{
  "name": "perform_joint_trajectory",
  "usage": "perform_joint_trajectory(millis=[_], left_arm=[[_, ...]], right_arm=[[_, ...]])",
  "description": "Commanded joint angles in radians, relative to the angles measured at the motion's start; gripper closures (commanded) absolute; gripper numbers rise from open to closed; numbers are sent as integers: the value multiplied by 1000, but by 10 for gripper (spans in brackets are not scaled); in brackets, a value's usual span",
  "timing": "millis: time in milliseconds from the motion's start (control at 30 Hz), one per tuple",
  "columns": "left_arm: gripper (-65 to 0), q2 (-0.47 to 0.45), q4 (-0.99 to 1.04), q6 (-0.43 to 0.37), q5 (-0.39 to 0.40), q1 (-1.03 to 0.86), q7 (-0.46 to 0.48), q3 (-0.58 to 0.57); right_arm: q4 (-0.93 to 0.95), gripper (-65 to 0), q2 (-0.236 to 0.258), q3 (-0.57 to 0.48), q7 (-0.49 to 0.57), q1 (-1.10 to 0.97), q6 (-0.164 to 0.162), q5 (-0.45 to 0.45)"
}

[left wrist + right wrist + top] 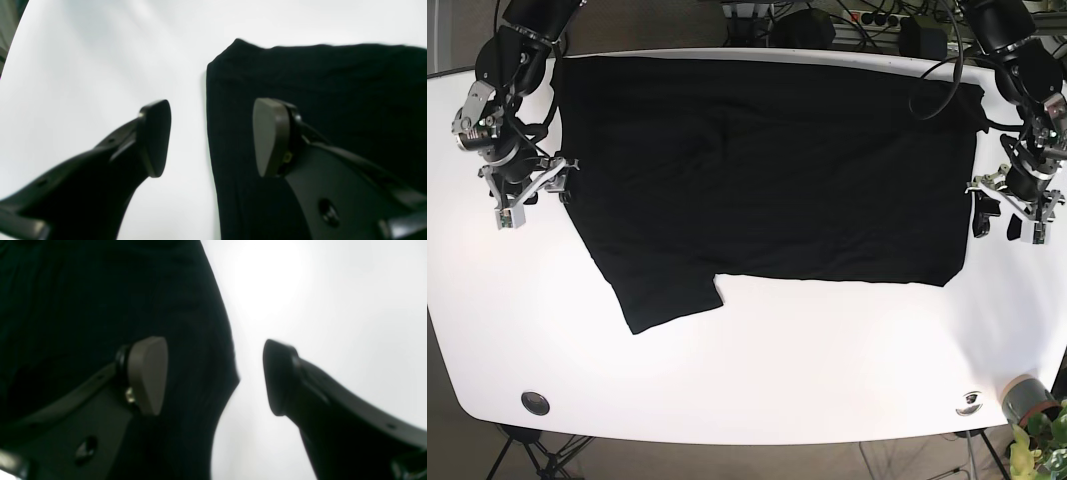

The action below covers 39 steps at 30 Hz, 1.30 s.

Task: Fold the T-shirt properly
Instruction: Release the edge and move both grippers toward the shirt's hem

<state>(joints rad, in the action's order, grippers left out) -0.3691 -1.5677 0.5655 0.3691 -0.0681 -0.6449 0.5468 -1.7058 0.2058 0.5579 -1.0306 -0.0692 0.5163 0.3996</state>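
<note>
A black T-shirt (767, 170) lies spread flat on the white table (807, 350), with one sleeve (667, 300) sticking out toward the front. My right gripper (535, 195) hovers at the shirt's left edge. In the right wrist view it (213, 376) is open, one finger (148, 375) over the black T-shirt (83, 300) and the other over bare table. My left gripper (1007, 222) is at the shirt's right edge. It (213, 138) is open too, straddling the edge of the T-shirt (333, 83), with nothing held between the fingers.
A grey cylinder (1027, 398) and a green plant (1047, 445) sit at the front right corner. A black round disc (534, 403) and a small metal fitting (970, 400) lie near the table's front edge. Cables (857, 20) run behind the back edge.
</note>
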Motion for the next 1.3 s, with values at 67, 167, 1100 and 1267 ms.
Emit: perform_joint_trajectory(millis=[67,167,1100,1267], left_arm=[[-367,20,43,4,-49,87,23,-21],[-367,48,76,4,-109,146,23,-21],[-367,135,243,4,-239,324,24,-23],[-367,134,243,4,-239,320,24,-21]], right_arm=[[74,-428,67,-71,20,105,-6,9],[140,-428,80,-100,26,162,-9,9],[906,-428,156,-456,457,575,-2,14],[906,-428,125,-456,454,552,17,11]])
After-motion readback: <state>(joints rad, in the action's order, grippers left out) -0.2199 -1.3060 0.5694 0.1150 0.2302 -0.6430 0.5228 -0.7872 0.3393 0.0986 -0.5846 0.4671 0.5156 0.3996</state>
